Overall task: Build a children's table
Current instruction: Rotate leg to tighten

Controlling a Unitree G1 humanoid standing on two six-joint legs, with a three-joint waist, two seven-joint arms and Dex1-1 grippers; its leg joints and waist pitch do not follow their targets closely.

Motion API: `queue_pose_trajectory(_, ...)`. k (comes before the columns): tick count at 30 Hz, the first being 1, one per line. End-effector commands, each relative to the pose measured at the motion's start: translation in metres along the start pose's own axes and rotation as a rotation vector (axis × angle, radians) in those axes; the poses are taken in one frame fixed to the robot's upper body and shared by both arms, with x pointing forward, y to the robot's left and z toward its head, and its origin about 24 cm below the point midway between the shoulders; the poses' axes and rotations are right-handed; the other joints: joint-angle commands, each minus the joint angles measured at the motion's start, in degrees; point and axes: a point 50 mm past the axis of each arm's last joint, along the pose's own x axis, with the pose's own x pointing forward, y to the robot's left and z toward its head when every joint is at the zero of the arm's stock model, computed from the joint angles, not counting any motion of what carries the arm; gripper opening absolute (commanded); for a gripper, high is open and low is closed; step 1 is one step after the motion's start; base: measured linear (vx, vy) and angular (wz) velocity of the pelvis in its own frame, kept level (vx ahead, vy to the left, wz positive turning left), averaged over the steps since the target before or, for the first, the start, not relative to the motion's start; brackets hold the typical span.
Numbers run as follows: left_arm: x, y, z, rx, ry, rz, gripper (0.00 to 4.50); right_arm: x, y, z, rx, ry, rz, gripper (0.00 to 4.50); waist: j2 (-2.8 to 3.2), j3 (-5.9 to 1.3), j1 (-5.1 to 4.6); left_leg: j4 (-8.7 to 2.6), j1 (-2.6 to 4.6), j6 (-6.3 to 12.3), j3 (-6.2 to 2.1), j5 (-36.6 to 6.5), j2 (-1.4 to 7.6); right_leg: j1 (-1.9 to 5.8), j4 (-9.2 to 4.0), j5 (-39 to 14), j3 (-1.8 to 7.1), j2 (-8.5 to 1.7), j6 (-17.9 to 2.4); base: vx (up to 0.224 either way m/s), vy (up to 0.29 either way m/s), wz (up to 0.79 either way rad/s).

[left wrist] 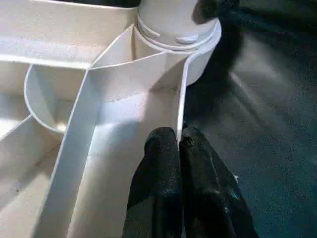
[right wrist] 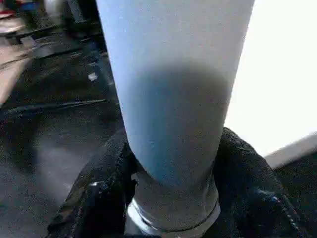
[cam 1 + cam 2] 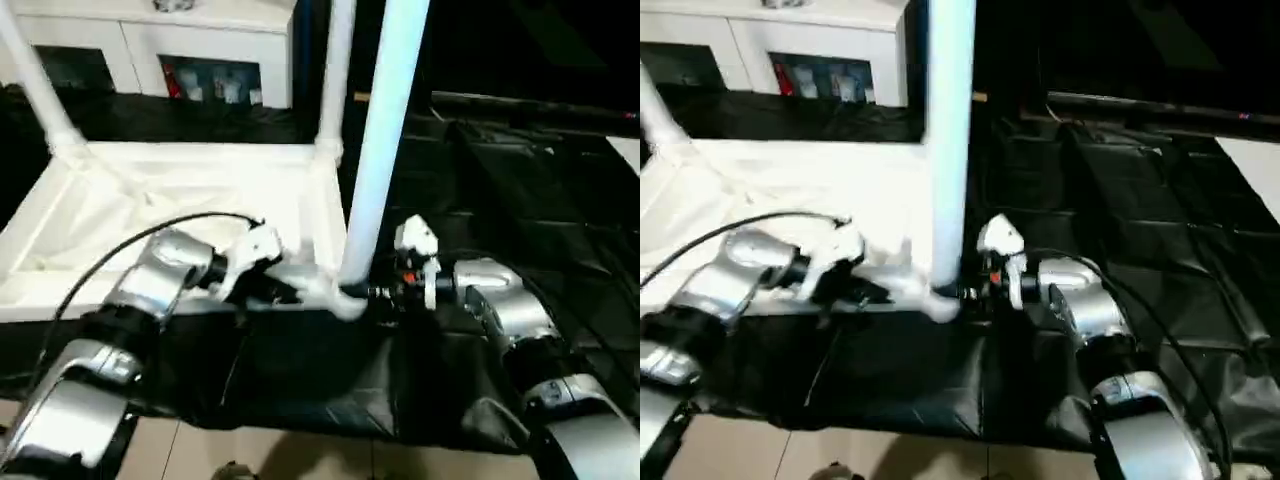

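The table top [image 3: 150, 215] lies upside down on the black-covered bench [image 3: 520, 190], ribbed underside facing up, occupying the 9 to 11 o'clock part of the head view. Three legs stand in its corner sockets: one at 10 o'clock [image 3: 35, 75], one at 12 o'clock [image 3: 335, 70], and the near leg [image 3: 385, 130] rising from the near right corner socket [image 1: 176, 37] at the centre of the view. We judge the step in hand to be the seating of this near leg — the fourth corner cannot be read from these views. The left gripper [image 1: 181, 148] has its jaws together, pinched on the thin rim wall of the top just beside that socket, steadying the top. The right gripper [image 2: 171, 198] has its jaws around the base of the near leg, one black finger [image 2: 94, 193] on each side, just above the collar where the leg enters the socket; whether they are fully clamped we cannot tell. The next move, in our judgement, calls for turning or pressing the leg home while the left gripper holds the top against rotation — the leg must stay upright and in line with the socket. A white glass-door cabinet [image 3: 150, 50] stands behind the bench at 11 o'clock.
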Motion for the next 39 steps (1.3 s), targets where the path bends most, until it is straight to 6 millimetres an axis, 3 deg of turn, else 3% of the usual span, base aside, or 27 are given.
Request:
queue_pose_trajectory(1, 0.004, 0.016, 0.02, -0.029, -0.046, 0.202, 0.0, 0.022, 0.011, -0.014, 0.088, -0.007, -0.082, 2.0, -0.35, -4.36, 0.06, -4.01, -0.42, 0.71, 0.46, -6.5, 0.14, 3.83, -4.39, -13.8, 2.9, -2.51, -10.1, 0.0, 0.0, 0.0)
queue_pose_trajectory(4, 0.016, 0.017, 0.03, -0.042, -0.064, 0.258, 0.0, 0.037, 0.016, -0.018, 0.139, -0.023, -0.191, 1.98, -0.43, -4.46, -0.28, -4.05, -0.43, 0.28, 0.4, -5.6, 0.07, 3.82, -4.21, -11.7, 2.86, -2.41, -10.2, 0.0, 0.0, 0.0)
queue_pose_trajectory(5, 0.032, 0.013, 0.04, -0.049, -0.083, 0.296, 0.0, 0.055, 0.02, -0.017, 0.182, -0.04, -0.332, 1.98, -0.4, -4.52, -0.38, -3.97, -0.41, 0.56, 0.44, -5.5, 0.02, 3.82, -4.1, -10.6, 2.86, -2.36, -10.4, 0.0, 0.0, 0.0)
queue_pose_trajectory(8, 0.046, 0.008, 0.048, -0.046, -0.091, 0.318, 0.0, 0.071, 0.023, -0.012, 0.205, -0.06, -0.443, 1.98, -0.24, -4.42, -0.92, -4.21, -0.25, -0.54, 0.44, -6.8, -0.03, 3.61, -4.44, -11.8, 2.86, -2.3, -10.2, 0.0, 0.0, 0.0)
queue_pose_trajectory(10, 0.052, 0.004, 0.049, -0.043, -0.089, 0.314, 0.0, 0.077, 0.026, -0.008, 0.198, -0.075, -0.459, 1.98, -0.24, -4.43, -0.95, -4.21, -0.23, -0.19, 0.46, -7.9, -0.08, 3.62, -4.58, -11.9, 2.89, -2.23, -9.9, 0.0, 0.0, 0.0)
queue_pose_trajectory(12, 0.057, 0.001, 0.051, -0.041, -0.096, 0.306, 0.0, 0.084, 0.032, 0.0, 0.151, -0.108, -0.421, 2.53, -0.39, -4.48, -0.92, -4.18, -0.21, 0.51, 0.48, -8.7, -0.08, 3.65, -4.58, -11.0, 2.9, -2.16, -10.0, 0.0, 0.0, 0.0)
queue_pose_trajectory(15, 0.059, -0.003, 0.052, -0.024, -0.105, 0.28, 0.0, 0.084, 0.032, 0.006, 0.117, -0.141, -0.406, 2.76, -0.55, -4.48, -0.87, -4.18, -0.25, 1.36, 0.5, -8.6, -0.03, 3.68, -4.57, -10.6, 2.94, -2.21, -10.0, 0.0, 0.0, 0.0)
queue_pose_trajectory(20, 0.048, -0.006, 0.045, 0.016, -0.116, 0.2, 0.0, 0.068, 0.021, 0.009, 0.089, -0.155, -0.361, 3.2, -0.36, -4.63, -1.12, -4.16, -0.58, 2.12, 0.32, -7.3, 0.09, 4.02, -4.16, -7.7, 2.9, -2.17, -10.8, 0.0, 0.0, 0.0)
queue_pose_trajectory(23, 0.038, -0.011, 0.036, 0.052, -0.115, 0.11, 0.0, 0.051, 0.01, 0.009, 0.068, -0.131, -0.284, 3.32, -0.39, -4.87, -1.26, -3.85, -0.73, 3.3, 0.4, -4.8, 0.1, 4.4, -3.54, -2.5, 3.0, -2.06, -12.5, 0.0, 0.0, 0.0)
queue_pose_trajectory(25, 0.031, -0.012, 0.032, 0.069, -0.116, 0.077, 0.0, 0.04, 0.006, 0.008, 0.028, -0.103, -0.206, 3.32, 0.06, -4.94, -1.13, -3.61, -0.36, 4.11, 0.55, -3.6, 0.14, 4.14, -3.28, 0.6, 3.09, -1.94, -14.1, 0.0, 0.0, 0.0)
queue_pose_trajectory(26, 0.029, -0.013, 0.03, 0.069, -0.118, 0.061, 0.0, 0.036, 0.005, 0.008, 0.014, -0.092, -0.175, 3.32, -0.05, -4.8, -1.13, -3.57, -0.36, 4.37, 0.74, -4.0, 0.12, 4.09, -3.32, 1.4, 3.14, -1.8, -14.8, 0.0, 0.0, 0.0)
queue_pose_trajectory(31, 0.016, -0.016, 0.023, 0.051, -0.116, -0.044, 0.0, 0.013, 0.002, 0.009, -0.032, -0.023, 0.046, 3.32, 0.38, -4.55, -0.66, -3.73, 0.24, 3.68, 0.89, -7.6, 0.5, 3.82, -3.63, -1.7, 3.13, -1.74, -15.7, 0.0, 0.0, 0.0)
queue_pose_trajectory(37, 0.0, -0.014, 0.018, 0.096, -0.074, -0.117, 0.0, -0.005, 0.0, 0.015, -0.044, 0.036, 0.236, 3.32, 0.45, -4.51, 0.24, -3.67, 0.35, 2.52, 0.98, -10.1, 0.72, 3.7, -3.84, -5.7, 3.05, -1.76, -15.2, 0.0, 0.0, 0.0)
queue_pose_trajectory(39, -0.005, -0.012, 0.017, 0.1, -0.059, -0.142, 0.0, -0.008, 0.0, 0.017, -0.037, 0.061, 0.286, 3.08, 0.49, -4.52, 0.37, -3.7, 0.3, 2.07, 0.93, -9.9, 0.68, 3.68, -3.79, -6.1, 3.03, -1.71, -15.1, 0.0, 0.0, 0.0)
